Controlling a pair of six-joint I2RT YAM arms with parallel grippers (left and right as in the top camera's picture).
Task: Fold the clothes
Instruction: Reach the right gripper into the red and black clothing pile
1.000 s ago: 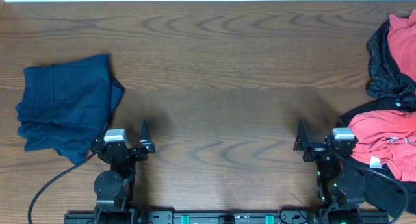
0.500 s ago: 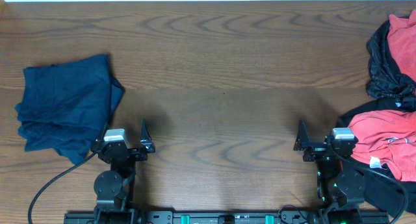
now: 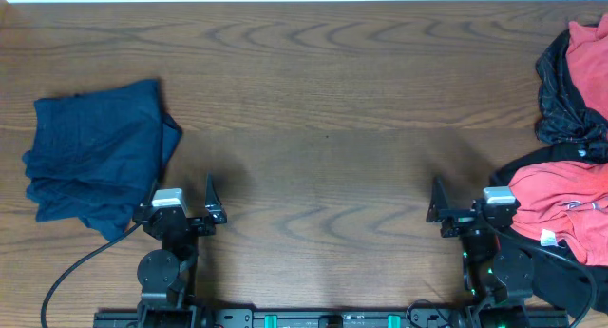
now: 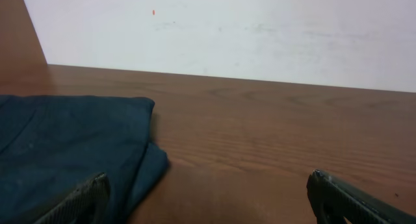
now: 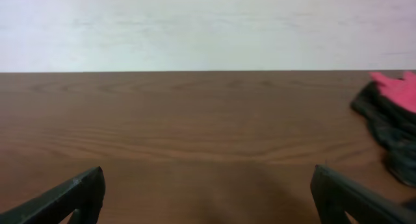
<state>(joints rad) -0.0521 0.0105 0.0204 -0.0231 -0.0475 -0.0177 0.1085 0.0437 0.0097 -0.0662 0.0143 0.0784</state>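
My left end effector [image 4: 208, 178] is at the near edge of the desk [image 3: 323, 100], fingers spread wide and holding nothing; both fingertips [image 4: 84, 198] appear at the bottom corners of the left wrist view. My right end effector [image 5: 208, 171] is likewise spread wide and empty, near the same edge on the right side. The navy blue garment [image 3: 95, 162] lies folded in a rough rectangle on the left of the desk, just beside my left end effector; whether they touch cannot be determined. The coral-red T-shirt [image 3: 560, 204] lies crumpled at the right edge of the desk, close beside my right arm, with a white label showing and black cloth [image 3: 560, 276] beneath it. A second heap, black garment [image 3: 560, 95] with red fabric [image 3: 589, 52] on it, occupies the far right corner.
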